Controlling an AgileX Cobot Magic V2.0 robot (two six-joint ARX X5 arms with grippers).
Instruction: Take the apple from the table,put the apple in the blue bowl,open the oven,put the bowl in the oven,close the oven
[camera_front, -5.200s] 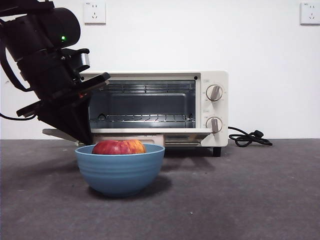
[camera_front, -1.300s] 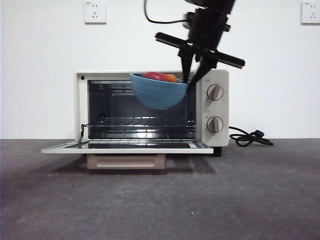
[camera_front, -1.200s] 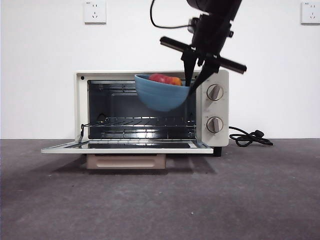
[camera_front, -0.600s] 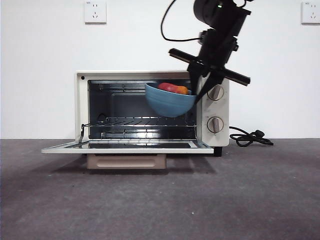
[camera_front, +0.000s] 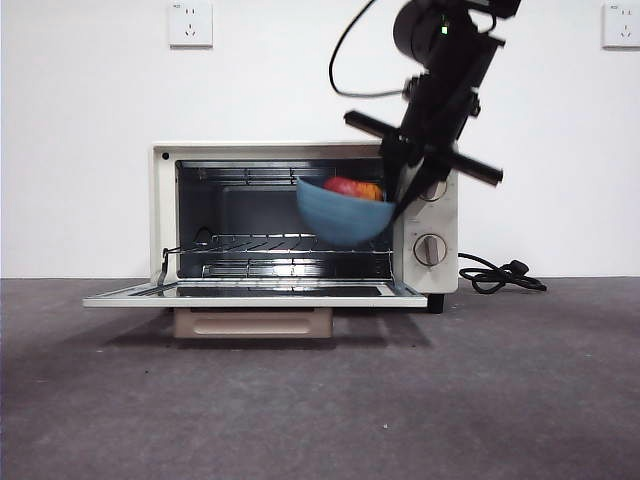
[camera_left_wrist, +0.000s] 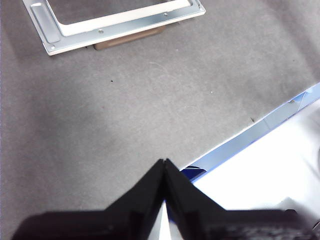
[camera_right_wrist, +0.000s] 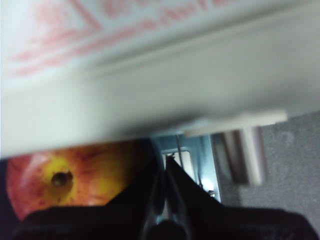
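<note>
1. Front view: right gripper (camera_front: 400, 186) clamps the blue bowl (camera_front: 342, 218) rim, holding it inside the open oven (camera_front: 300, 150) above the rack.
2. Apple (camera_front: 352, 188) sits in the bowl.
3. Left gripper (camera_left_wrist: 164, 175) closed, empty, over the table (camera_left_wrist: 125, 110).

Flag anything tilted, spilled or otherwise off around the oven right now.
The blue bowl hangs tilted in the oven mouth, pinched by its rim in the right gripper, above the rack. The apple sits inside it. Nothing has spilled; the door lies flat open.
</note>
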